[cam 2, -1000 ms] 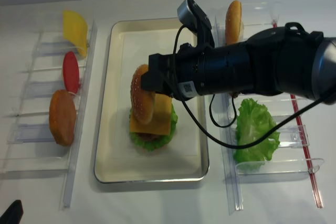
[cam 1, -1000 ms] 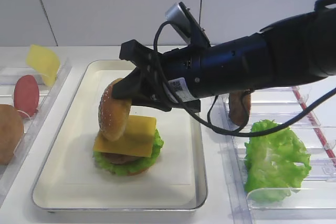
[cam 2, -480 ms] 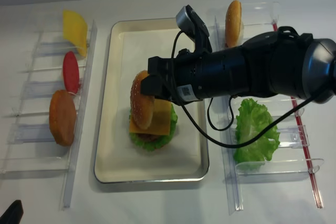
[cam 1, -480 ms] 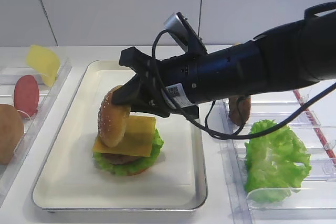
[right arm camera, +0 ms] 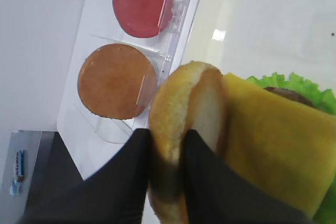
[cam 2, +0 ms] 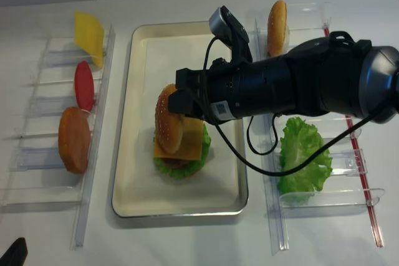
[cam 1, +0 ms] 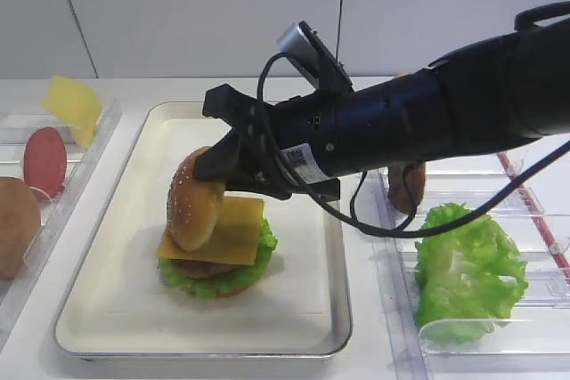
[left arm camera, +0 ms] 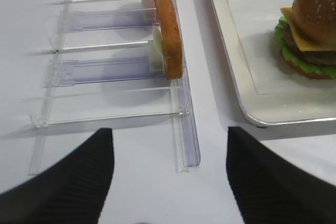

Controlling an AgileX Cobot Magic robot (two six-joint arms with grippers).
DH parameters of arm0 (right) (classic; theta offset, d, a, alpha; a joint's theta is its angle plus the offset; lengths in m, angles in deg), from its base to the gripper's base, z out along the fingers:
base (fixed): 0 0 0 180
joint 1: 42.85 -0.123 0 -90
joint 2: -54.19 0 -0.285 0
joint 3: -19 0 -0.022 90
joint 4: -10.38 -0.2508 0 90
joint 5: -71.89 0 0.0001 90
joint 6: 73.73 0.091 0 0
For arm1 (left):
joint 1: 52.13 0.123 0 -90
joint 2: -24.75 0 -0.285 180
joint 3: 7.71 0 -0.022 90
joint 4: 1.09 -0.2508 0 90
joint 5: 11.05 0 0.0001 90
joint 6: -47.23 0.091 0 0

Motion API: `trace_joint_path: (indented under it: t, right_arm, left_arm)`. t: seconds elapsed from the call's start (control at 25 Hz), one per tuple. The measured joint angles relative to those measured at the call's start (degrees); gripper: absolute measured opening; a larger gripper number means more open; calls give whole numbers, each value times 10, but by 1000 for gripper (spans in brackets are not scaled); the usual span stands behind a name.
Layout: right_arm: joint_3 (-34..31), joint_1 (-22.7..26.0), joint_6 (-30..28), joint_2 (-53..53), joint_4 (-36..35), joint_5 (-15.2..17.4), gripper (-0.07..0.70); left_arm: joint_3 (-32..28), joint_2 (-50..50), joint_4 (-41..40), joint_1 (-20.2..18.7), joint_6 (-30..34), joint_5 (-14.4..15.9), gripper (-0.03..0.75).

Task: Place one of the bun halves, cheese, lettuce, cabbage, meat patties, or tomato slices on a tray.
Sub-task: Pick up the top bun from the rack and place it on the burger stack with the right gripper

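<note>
My right gripper (cam 1: 218, 180) (right arm camera: 167, 140) is shut on a seeded golden bun half (cam 1: 196, 202) (cam 2: 168, 126), held on edge and tilted. The bun's lower edge appears to touch the left side of a yellow cheese (cam 1: 230, 230) slice. That slice tops a stack of meat patty (cam 1: 200, 269) and green lettuce (cam 1: 214, 284) on the cream metal tray (cam 1: 107, 309) (cam 2: 143, 60). In the left wrist view the same stack shows at the upper right, with the bun half (left arm camera: 315, 3) on top. My left gripper (left arm camera: 168, 182) stands open over the white table by the left rack's near end.
The clear left rack (left arm camera: 186, 129) holds a cheese slice (cam 1: 73, 104), a red tomato slice (cam 1: 44, 157) and an orange-brown disc (cam 2: 75, 139). The right rack holds a lettuce leaf (cam 1: 468, 273) and another bun half (cam 2: 277, 27) on edge.
My right gripper has sunk slightly with the bun half, bringing it closer onto the cheese. The stack and the racks have not moved.
</note>
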Motion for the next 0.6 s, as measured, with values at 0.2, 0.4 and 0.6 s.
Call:
trace_joint_path:
  t: [0.2,0.4,0.6]
  right_arm:
    - [0,0,3,0,9,-3,202]
    - [0,0,6,0,10,-11,202]
    - [1,0,9,2,27,-22,202]
  left_arm:
    - [0,0,0,0,0,0,448]
    - [0,0,0,0,0,0,448]
    - [0,0,0,0,0,0,448]
